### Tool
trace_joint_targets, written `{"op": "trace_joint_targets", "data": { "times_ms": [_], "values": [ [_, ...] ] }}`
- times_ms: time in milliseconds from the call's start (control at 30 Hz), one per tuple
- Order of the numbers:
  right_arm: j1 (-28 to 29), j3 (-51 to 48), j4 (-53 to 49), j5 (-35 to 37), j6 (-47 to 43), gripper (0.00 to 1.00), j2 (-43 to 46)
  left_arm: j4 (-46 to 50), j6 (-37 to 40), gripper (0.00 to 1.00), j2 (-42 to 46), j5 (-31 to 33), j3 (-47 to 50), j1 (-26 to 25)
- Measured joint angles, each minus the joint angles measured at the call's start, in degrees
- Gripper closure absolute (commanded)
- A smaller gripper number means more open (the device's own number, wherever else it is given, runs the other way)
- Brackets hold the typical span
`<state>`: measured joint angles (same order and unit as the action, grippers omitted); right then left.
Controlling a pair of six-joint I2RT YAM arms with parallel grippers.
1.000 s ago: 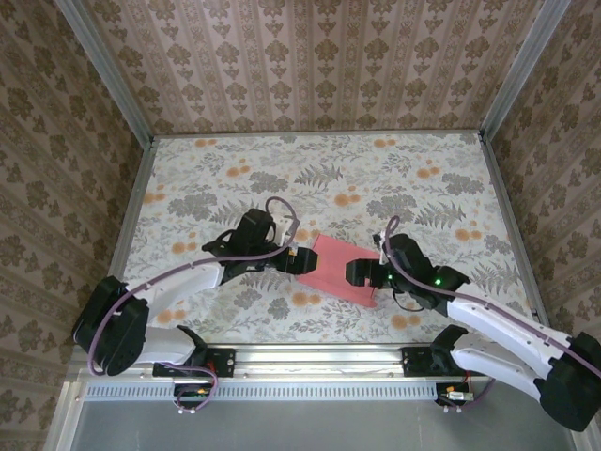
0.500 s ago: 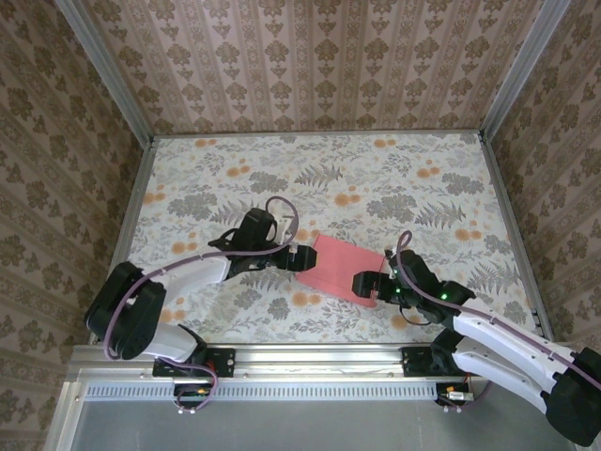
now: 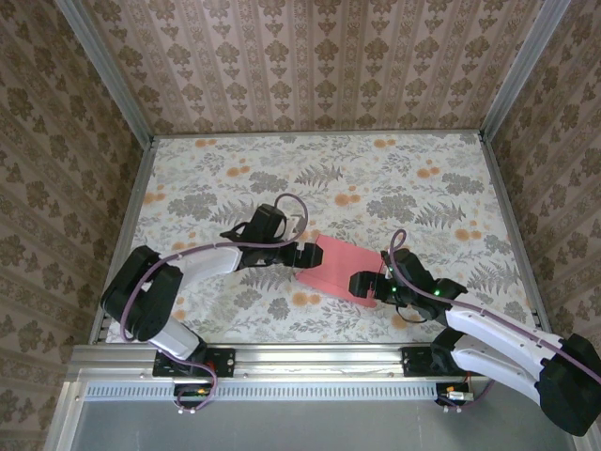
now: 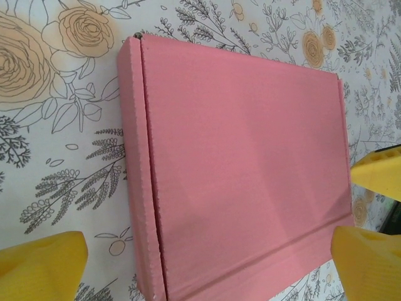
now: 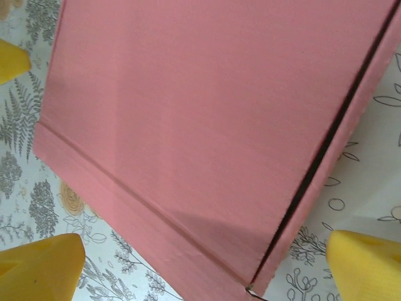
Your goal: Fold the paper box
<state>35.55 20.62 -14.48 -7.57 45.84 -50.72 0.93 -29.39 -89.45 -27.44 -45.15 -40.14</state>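
Salmon-pink cardboard paper box (image 3: 336, 266) lying flat, its front flap still untucked, near the middle of the floral-printed table (image 3: 394, 178), flanked by both arms

The left arm's yellow-padded fingers (image 4: 41, 266) are spread wide at the box's left edge, and the right arm's yellow-padded fingers (image 5: 37, 263) stand just as wide at its near right corner, neither clasping anything. Each pair looks down across the lid, likely placed to press or check it. A thin dark gap along one side wall in the right wrist view suggests that flap is not fully seated
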Motion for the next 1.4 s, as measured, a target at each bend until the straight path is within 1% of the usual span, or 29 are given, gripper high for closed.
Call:
{"op": "trace_joint_targets", "data": {
  "times_ms": [267,500,767,1000,1133,1400],
  "values": [
    [-0.6,0.0,1.1,-0.3,0.0,0.0,-1.9,0.3,-0.2,0.0,-4.5,-2.1,-1.9,-1.1],
    [-0.9,0.0,1.6,-0.3,0.0,0.0,-1.9,1.3,-0.5,0.0,-5.1,-3.8,-3.3,-2.4],
    [-1.2,-0.1,3.1,-0.3,0.0,0.0,-2.8,4.0,-0.4,0.0,-5.1,-3.4,-4.8,-3.4],
    [-1.7,-0.1,3.8,-0.5,-0.1,0.01,-3.0,6.0,-0.5,0.0,-4.1,-3.2,-4.8,-3.7],
    [-2.4,0.1,3.3,-0.7,-0.6,0.0,-2.1,7.1,-0.7,0.0,-2.1,-3.7,-4.8,-3.6],
    [-4.9,4.2,1.7,-1.6,-0.9,0.0,0.0,10.3,-1.1,0.0,2.7,-4.3,-6.7,-1.7]
  ]
}}
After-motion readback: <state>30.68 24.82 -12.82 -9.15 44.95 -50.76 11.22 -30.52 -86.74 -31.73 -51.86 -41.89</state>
